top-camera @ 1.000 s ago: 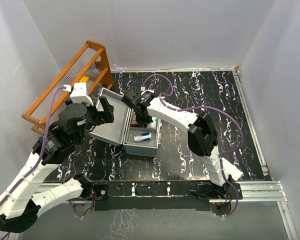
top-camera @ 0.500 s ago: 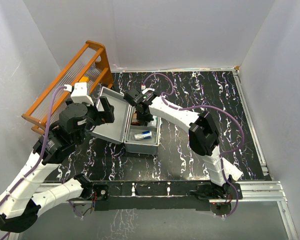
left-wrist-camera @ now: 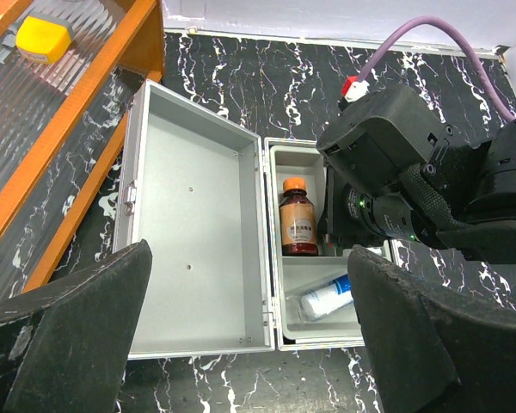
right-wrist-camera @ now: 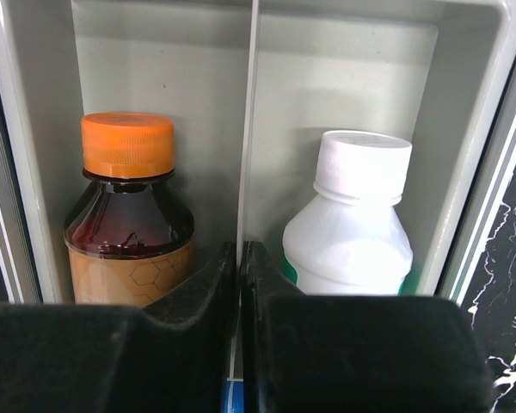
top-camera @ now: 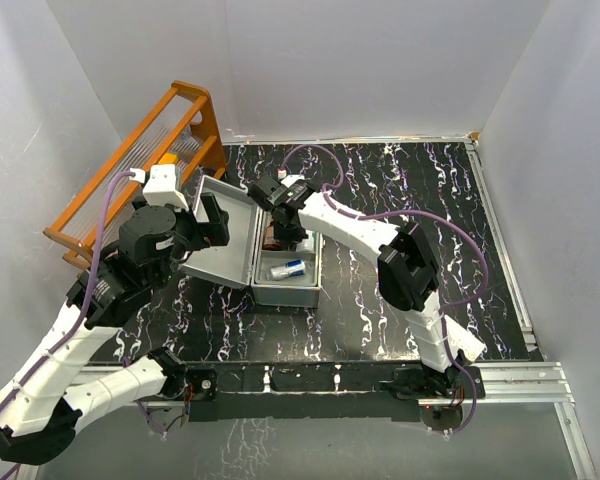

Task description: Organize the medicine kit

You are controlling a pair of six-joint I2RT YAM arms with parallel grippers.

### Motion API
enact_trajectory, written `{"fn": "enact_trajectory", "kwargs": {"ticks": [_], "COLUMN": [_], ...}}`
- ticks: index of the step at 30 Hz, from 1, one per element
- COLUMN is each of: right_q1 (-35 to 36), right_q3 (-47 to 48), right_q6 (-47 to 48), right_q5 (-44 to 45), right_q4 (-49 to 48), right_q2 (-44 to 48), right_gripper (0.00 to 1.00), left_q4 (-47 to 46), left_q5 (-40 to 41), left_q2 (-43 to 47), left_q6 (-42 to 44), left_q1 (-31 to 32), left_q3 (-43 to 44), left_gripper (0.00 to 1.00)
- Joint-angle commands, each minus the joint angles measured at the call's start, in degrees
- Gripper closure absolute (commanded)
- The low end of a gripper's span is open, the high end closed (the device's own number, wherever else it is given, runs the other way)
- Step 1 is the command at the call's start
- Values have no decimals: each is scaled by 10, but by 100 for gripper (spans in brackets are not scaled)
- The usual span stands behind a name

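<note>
Right gripper (right-wrist-camera: 241,251), jaws shut on the thin upright divider, has shifted slightly right with the open light-grey hard-box medicine kit (left-wrist-camera: 196,219), likely tidying; left gripper (top-camera: 212,222) jaws gape wide.

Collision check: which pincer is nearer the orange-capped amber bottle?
Right. The right pincer, shut, grips the divider beside the amber bottle; left pincer, open, is off over the grey lid.

The medicine kit (left-wrist-camera: 193,241) lies open on the black marbled table (left-wrist-camera: 267,77), its empty lid flat at 9 o'clock of the base. In the base sit a brown bottle (left-wrist-camera: 297,219) with an orange cap and, at its 5 o'clock, a white bottle (left-wrist-camera: 327,298) lying down. The dark right arm (left-wrist-camera: 396,172), trailing a purple cable (left-wrist-camera: 421,34), covers the base's 3 o'clock side. At 10 o'clock an orange rack (left-wrist-camera: 69,129) holds a yellow block (left-wrist-camera: 43,39). The left gripper (left-wrist-camera: 249,267) has its jaws wide apart, with its fingers (left-wrist-camera: 69,335) at 7 and 5 o'clock.
</note>
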State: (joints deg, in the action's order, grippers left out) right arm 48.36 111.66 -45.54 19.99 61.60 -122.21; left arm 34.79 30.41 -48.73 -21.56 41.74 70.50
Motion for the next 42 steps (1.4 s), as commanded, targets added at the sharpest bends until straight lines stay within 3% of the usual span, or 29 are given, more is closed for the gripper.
{"fn": "enact_trajectory", "kwargs": {"ticks": [1,7,16,26,28,32,36,42], "right_q1": [-2,-2,-6,-46,-55,-75,-91,-100], "right_q3": [37,64,-6,-260,-316,-390,-424,-437], "right_q6": [17,-8,-19,-29,-29,-29,-26,-6], "right_q5": [1,21,37,14,7,-10,-37,-56], "right_q4": [-11,13,-5,-177,-200,-235,-260,-278], "right_q2": [4,41,144,339,371,418,437,435], "right_gripper": [91,74,62,62,62,62,62,62], "left_q4": [-8,-1,6,52,44,46,41,21], "left_q5": [-3,-3,16,49,9,-169,-209,-273], "left_q2": [-1,-7,-42,-136,-145,-186,-219,-234], "left_q6": [9,13,14,14,31,62,54,29], "left_q1": [0,0,0,-25,-62,-163,-195,-264], "left_q3": [7,12,12,29,27,54,72,29], "left_gripper": [4,6,13,19,17,2,1,1]}}
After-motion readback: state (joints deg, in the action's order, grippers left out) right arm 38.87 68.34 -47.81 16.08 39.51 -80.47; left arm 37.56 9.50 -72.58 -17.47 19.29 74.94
